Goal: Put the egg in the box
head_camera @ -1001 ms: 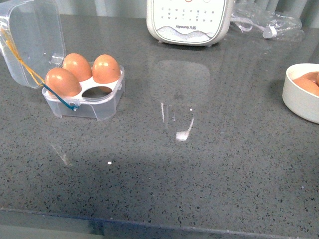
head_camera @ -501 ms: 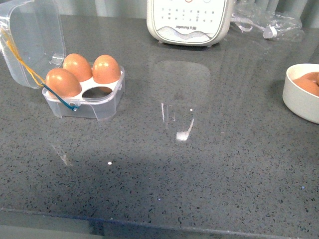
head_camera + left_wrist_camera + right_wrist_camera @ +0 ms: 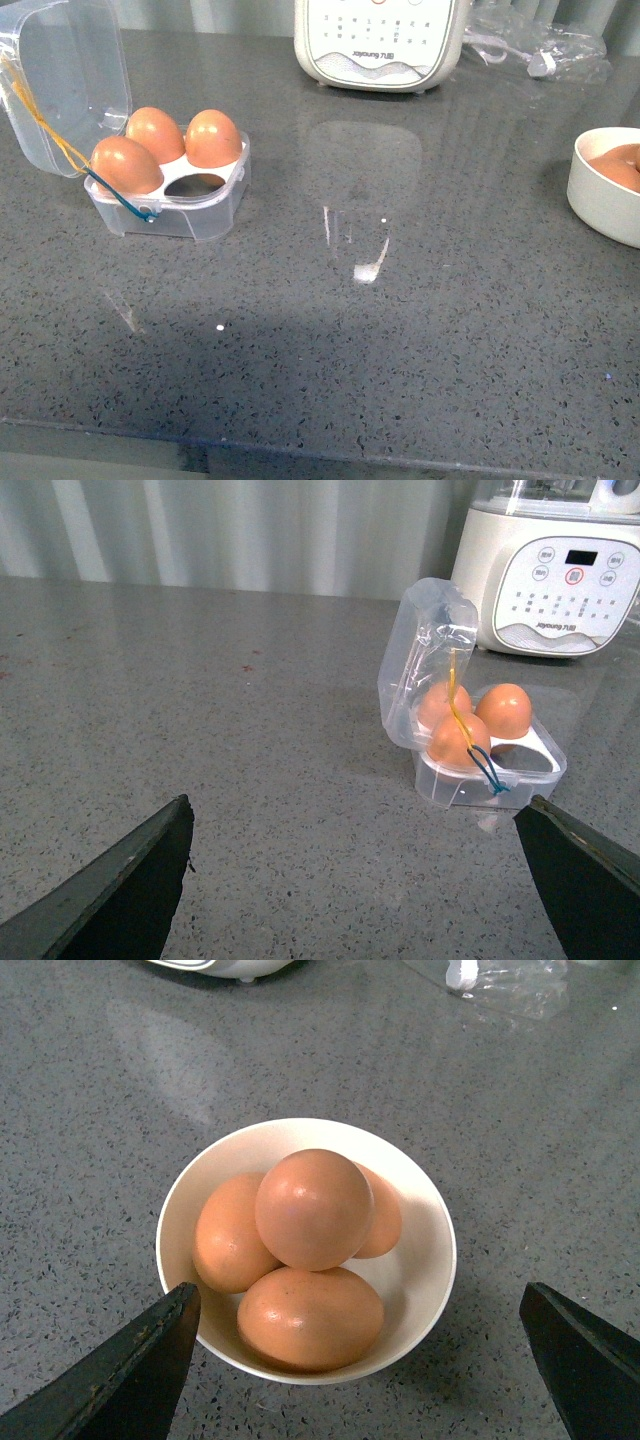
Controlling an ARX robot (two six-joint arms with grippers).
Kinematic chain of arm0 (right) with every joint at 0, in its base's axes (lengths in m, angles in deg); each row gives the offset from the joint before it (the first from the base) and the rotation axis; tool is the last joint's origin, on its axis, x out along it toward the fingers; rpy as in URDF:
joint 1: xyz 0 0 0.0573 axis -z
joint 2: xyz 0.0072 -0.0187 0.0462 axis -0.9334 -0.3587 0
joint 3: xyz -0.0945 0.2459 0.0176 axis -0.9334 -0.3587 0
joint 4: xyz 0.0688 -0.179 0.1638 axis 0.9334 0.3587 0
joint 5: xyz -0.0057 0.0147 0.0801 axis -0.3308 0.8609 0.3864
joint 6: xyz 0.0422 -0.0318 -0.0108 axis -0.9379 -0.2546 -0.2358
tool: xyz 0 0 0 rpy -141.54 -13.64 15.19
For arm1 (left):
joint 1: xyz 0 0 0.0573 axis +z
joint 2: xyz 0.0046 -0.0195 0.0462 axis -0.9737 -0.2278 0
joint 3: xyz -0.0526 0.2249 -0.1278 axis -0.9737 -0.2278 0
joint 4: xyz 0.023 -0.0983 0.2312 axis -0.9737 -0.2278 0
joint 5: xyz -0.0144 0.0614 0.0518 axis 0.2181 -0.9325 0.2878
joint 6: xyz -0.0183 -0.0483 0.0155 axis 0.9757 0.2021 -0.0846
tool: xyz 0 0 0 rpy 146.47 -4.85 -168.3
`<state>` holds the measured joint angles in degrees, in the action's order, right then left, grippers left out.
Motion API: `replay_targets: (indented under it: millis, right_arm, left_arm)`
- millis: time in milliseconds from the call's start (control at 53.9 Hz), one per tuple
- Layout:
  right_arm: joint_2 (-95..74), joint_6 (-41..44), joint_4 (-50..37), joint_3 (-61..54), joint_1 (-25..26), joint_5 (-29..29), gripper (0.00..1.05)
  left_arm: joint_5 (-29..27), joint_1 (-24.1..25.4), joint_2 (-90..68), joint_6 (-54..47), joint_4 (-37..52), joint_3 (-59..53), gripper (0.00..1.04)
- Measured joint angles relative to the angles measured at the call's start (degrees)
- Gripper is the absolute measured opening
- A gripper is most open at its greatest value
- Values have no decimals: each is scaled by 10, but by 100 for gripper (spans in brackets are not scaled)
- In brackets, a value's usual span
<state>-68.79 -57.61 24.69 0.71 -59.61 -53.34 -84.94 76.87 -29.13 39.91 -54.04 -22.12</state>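
Observation:
The clear plastic box [image 3: 190, 205] stands at the left of the counter with its lid [image 3: 65, 85] swung open. It holds three brown eggs [image 3: 212, 137]; its front right cell [image 3: 196, 184] is empty. The box also shows in the left wrist view [image 3: 495, 765]. My left gripper [image 3: 360, 880] is open and empty, above bare counter short of the box. My right gripper [image 3: 360, 1360] is open and empty, above a white bowl [image 3: 425, 1260] with several brown eggs; the top egg [image 3: 313, 1208] lies on the others. Neither arm shows in the front view.
The white bowl sits at the right edge of the front view [image 3: 600, 195]. A white kitchen appliance [image 3: 380, 40] stands at the back centre, and a crumpled clear plastic bag [image 3: 535, 45] lies at the back right. The counter's front edge [image 3: 300, 445] runs along the bottom.

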Motion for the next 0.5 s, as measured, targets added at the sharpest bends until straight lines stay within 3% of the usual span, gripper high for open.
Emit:
replay_targets:
  millis: [501]
  right_arm:
    - [-79, -6, -28, 53, -18, -14, 97]
  left_arm:
    - [0, 0, 0, 0, 0, 0, 98]
